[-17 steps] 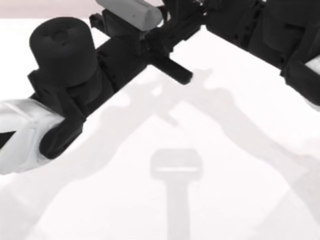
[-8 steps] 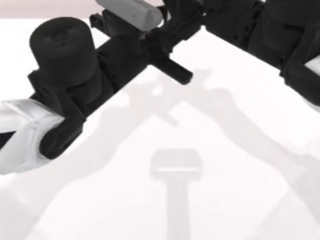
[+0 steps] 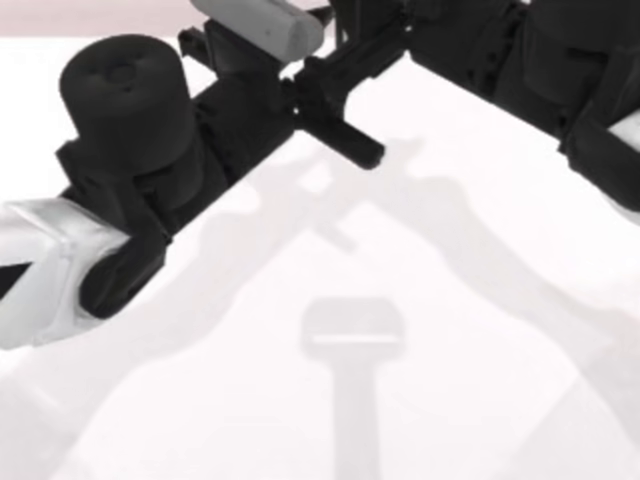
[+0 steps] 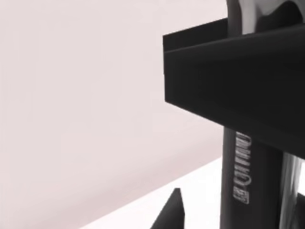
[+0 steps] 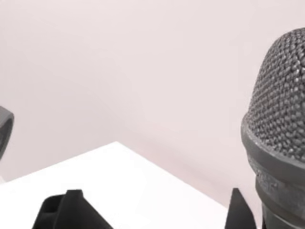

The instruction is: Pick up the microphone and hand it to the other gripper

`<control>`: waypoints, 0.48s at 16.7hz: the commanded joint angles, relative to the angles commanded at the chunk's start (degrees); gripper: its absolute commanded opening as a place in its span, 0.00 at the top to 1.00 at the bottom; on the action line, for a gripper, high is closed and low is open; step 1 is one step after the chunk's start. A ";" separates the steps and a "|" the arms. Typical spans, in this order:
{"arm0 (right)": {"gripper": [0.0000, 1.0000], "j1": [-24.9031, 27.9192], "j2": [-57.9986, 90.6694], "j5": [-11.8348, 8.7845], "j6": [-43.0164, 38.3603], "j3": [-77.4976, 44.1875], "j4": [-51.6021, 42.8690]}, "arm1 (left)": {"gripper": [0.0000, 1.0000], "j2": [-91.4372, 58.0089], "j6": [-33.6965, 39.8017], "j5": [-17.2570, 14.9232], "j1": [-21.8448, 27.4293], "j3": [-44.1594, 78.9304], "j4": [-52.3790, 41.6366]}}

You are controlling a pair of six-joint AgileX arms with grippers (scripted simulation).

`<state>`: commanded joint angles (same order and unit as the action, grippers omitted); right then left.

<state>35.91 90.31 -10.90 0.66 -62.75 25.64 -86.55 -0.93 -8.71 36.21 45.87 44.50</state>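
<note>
- The left pincer [image 3: 292, 100] reaches in from the left, at the far middle of the worktop [image 3: 450, 300]. We cannot tell how far it is open: the top view shows only a black mass there, and its wrist view does not show a grip.
- The right pincer [image 5: 153, 206] comes in from the far right and meets the left one at the same spot. In its wrist view the two tips stand well apart with nothing between them, so it is wide open and empty.
- The microphone [image 3: 350, 142] sits exactly where the two pincers meet, above the worktop. Its black handle slants out towards the near right.
- From the left wrist, the lettered handle stands close by, with a black bar [image 4: 233, 81] crossing in front of its upper part. We take the bar for part of the right pincer.
- From the right wrist, the mesh head looms just outside one tip rather than between the two.
- We judge that the handover turns on this offset. Both pincers are about equally near, but the right one must get the handle between its tips before it closes.
</note>
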 joint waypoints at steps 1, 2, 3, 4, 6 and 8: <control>1.00 0.00 0.00 0.00 0.00 0.00 0.00 | 0.10 0.00 0.00 0.00 0.00 0.00 0.00; 1.00 0.00 0.00 0.00 0.00 0.00 0.00 | 0.02 0.00 0.00 0.00 0.00 0.00 0.00; 1.00 0.00 0.00 0.00 0.00 0.00 0.00 | 0.00 0.00 0.00 0.00 0.00 0.00 0.00; 1.00 0.00 0.00 0.00 0.00 0.00 0.00 | 0.00 0.00 0.00 0.00 0.00 0.00 0.00; 1.00 0.00 0.00 0.00 0.00 0.00 0.00 | 0.00 0.00 0.00 0.00 0.00 0.00 0.00; 1.00 0.00 0.00 0.00 0.00 0.00 0.00 | 0.00 0.00 0.00 0.00 0.00 0.00 0.00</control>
<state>35.91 90.31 -10.90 0.66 -62.75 25.64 -86.55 -0.93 -8.71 36.21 45.87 44.50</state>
